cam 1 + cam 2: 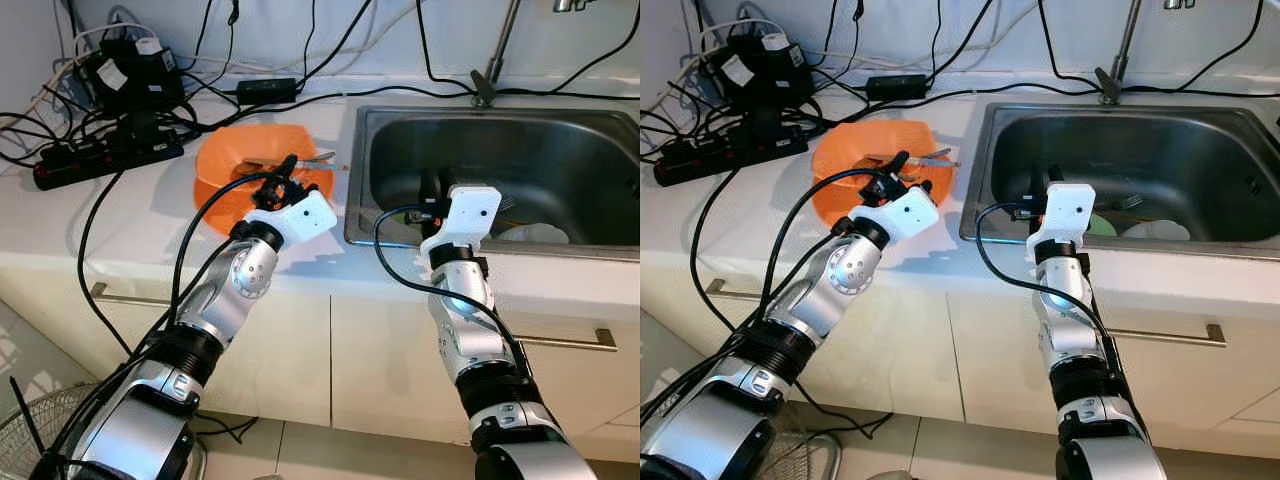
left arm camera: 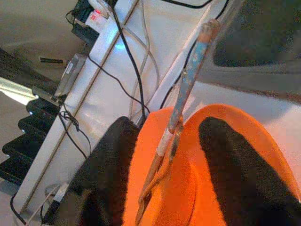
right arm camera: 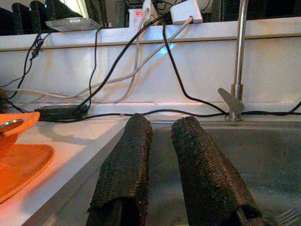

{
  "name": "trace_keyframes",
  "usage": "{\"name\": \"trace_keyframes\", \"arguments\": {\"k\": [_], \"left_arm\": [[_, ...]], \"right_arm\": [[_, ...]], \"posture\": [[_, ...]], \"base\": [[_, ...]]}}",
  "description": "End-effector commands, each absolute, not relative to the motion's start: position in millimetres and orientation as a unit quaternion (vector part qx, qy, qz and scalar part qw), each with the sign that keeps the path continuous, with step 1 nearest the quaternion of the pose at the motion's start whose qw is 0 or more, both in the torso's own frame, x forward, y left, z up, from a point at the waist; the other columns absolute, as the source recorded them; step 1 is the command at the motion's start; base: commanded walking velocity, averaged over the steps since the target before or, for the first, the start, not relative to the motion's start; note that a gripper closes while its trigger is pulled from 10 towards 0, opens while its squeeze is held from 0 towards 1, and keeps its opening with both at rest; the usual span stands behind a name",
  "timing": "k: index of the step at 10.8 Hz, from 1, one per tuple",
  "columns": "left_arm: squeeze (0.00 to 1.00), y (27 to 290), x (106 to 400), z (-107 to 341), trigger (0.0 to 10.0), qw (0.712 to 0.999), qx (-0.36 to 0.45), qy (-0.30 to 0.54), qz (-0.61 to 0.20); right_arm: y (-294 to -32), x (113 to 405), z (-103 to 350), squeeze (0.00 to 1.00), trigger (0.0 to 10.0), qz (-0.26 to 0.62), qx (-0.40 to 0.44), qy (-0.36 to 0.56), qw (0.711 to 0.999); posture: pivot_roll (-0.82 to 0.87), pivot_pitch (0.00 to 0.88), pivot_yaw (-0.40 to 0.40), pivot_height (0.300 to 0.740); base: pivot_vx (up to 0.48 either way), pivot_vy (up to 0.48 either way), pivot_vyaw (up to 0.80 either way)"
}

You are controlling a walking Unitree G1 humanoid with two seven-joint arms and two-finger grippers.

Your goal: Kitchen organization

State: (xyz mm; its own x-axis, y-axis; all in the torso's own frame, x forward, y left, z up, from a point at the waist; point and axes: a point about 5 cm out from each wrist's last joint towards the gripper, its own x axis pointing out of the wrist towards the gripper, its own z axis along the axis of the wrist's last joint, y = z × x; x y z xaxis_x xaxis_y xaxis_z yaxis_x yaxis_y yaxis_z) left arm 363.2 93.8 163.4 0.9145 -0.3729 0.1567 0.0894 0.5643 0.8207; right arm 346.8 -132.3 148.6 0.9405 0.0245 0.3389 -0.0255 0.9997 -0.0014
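Reaching over the white counter (image 1: pixel 150 215), the left gripper (image 1: pixel 283 180) hangs above an orange bowl (image 1: pixel 225 160) that sits just beside the steel sink (image 1: pixel 560 150); its two black fingers (image 2: pixel 110 174) are spread apart with a long thin utensil between them, and they hold nothing. The utensil (image 2: pixel 188 89) lies across the bowl; its long side runs from inside the bowl out over the rim, and its far end points toward the sink; the head views show that far end (image 1: pixel 322 157) sticking out past the bowl's edge next to the sink wall. The left wrist view shows it up close as a thin stick with a pale band, and the bottom part looks like metal wires, but it is too blurry to tell what kind of tool it is.

The right gripper (image 3: pixel 160 165) is out over the near left corner of the sink; its fingers (image 3: pixel 127 160) sit close side by side with a small gap, and nothing is between them. The right wrist view shows the tap (image 3: pixel 239 61) standing up behind the sink, and black cables (image 3: pixel 178 66) along the white wall. The head views show pale dishes (image 1: pixel 535 233) lying down in the sink, and a black power strip (image 1: pixel 105 160) with tangled cords at the back left of the counter.
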Motion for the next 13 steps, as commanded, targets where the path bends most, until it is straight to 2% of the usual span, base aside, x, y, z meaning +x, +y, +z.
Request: {"name": "trace_keyframes", "arguments": {"k": [1,9,10,11,13], "left_arm": [[0.00,96.0,366.1,164.3,0.0,0.867,0.456,-0.155,-0.126],[0.00,87.6,361.8,160.2,0.0,0.864,0.457,-0.162,-0.138],[0.00,86.9,361.7,160.9,0.4,0.864,0.456,-0.163,-0.139],[0.00,87.2,362.1,163.9,10.0,0.864,0.456,-0.165,-0.136],[0.00,89.8,363.5,171.2,10.0,0.866,0.452,-0.169,-0.130]], "right_arm": [[-129.7,350.1,153.4,0.00,10.0,0.017,0.007,-0.178,0.984],[-127.7,349.5,152.2,0.00,10.0,0.020,0.007,-0.177,0.984],[-127.4,349.5,152.1,0.00,10.0,0.020,0.007,-0.177,0.984],[-127.1,349.8,152.2,0.00,10.0,0.021,0.008,-0.176,0.984],[-126.6,350.1,152.3,0.00,10.0,0.022,0.007,-0.176,0.984]], "posture": [[0.09,0.000,0.077,0.740],[0.08,0.000,0.081,0.740],[0.08,0.000,0.081,0.740],[0.08,0.000,0.080,0.740],[0.09,0.000,0.078,0.740]], "base": [[0.000,0.000,0.00],[0.000,0.000,0.00],[0.000,0.000,0.00],[0.000,0.000,0.00],[0.000,0.000,0.00]]}}
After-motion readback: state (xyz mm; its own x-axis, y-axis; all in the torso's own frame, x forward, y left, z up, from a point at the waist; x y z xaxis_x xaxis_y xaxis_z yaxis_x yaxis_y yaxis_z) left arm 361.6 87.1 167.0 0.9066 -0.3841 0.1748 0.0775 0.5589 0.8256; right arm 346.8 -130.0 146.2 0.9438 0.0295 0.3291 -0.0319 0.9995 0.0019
